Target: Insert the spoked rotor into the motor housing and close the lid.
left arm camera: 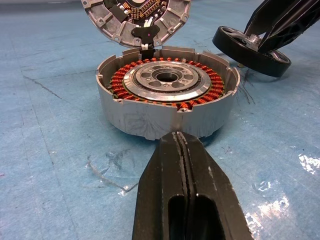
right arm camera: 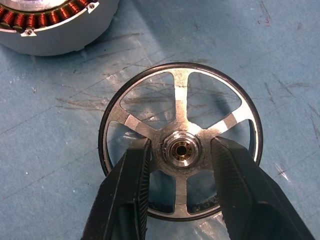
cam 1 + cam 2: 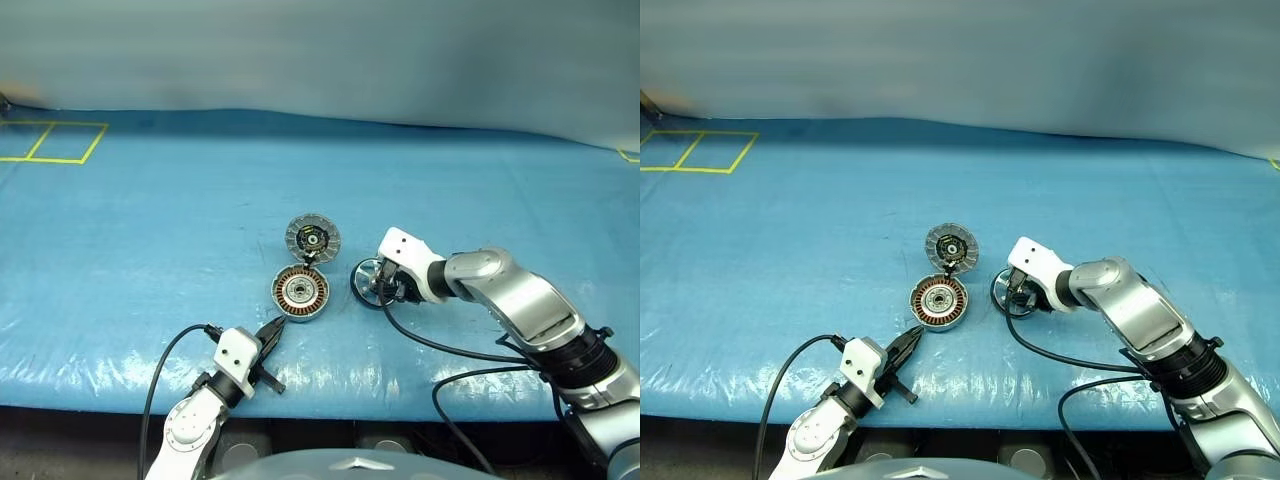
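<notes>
The spoked rotor (image 2: 179, 142) lies on the blue sheet (image 3: 150, 230), just to the right of the motor housing (image 3: 300, 293) and a little apart from it, a black ring with pale metal spokes running in to a brassy central hub. The right gripper (image 2: 181, 150) comes down on it at a slant from the right: its two black fingers (image 2: 129, 172) stand one on each side of the hub, partly parted, reaching through the gaps between the spokes, with the inner faces close against the hub; whether they actually press on it cannot be told, and the rotor looks to be resting on the sheet or tipped slightly, with no clear gap beneath it. The housing sits open beside it, a grey cup with its ring of copper windings around a silver centre facing up. The lid (image 3: 312, 238) stands raised at the housing's far edge, joined there by a small dark hinge piece, its finned inner face with the dark centre turned toward the camera. The left gripper (image 3: 272, 331) lies low and level on the near side of the housing, its fingers pressed together with nothing between them, the tips just short of or barely at the housing's grey wall. Yellow tape lines (image 3: 50, 140) mark the sheet's far left corner.
</notes>
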